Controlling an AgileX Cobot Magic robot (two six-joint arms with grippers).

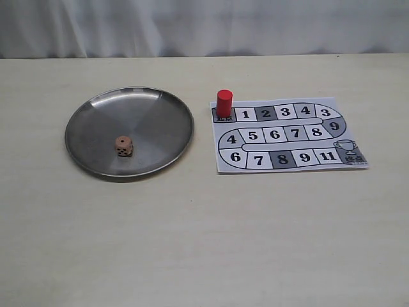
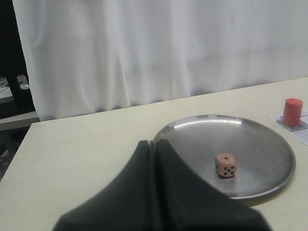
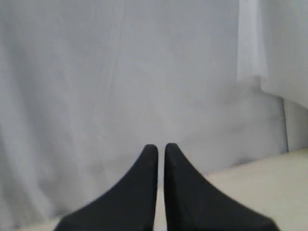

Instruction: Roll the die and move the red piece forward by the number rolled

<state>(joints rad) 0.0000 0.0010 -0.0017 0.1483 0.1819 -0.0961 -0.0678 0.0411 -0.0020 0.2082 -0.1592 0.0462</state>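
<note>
Two task items show in the exterior view. You will find the die [image 1: 124,146] lying inside the round metal plate [image 1: 96,109]. The red piece [image 1: 224,103] stands upright on the dark start square at the corner of the numbered board [image 1: 291,133], just beside square 1. Plate and board lie side by side on the surface [image 1: 204,243], not touching.

Left wrist view: the left gripper [image 2: 154,143] has its fingers pressed together and holds nothing. The die sits ahead of this gripper, past its tips, inside the plate and apart from the fingers. The red piece stands farther out from the gripper, beyond the plate's opposite rim. You cannot reliably read the die's top face. A white curtain [image 2: 144,48] hangs beyond the surface edge.

Right wrist view: the right gripper [image 3: 161,147] has its fingers nearly together, with only a thin slit between them, and grips nothing. Ahead of it you see the curtain and a strip of the surface.
</note>
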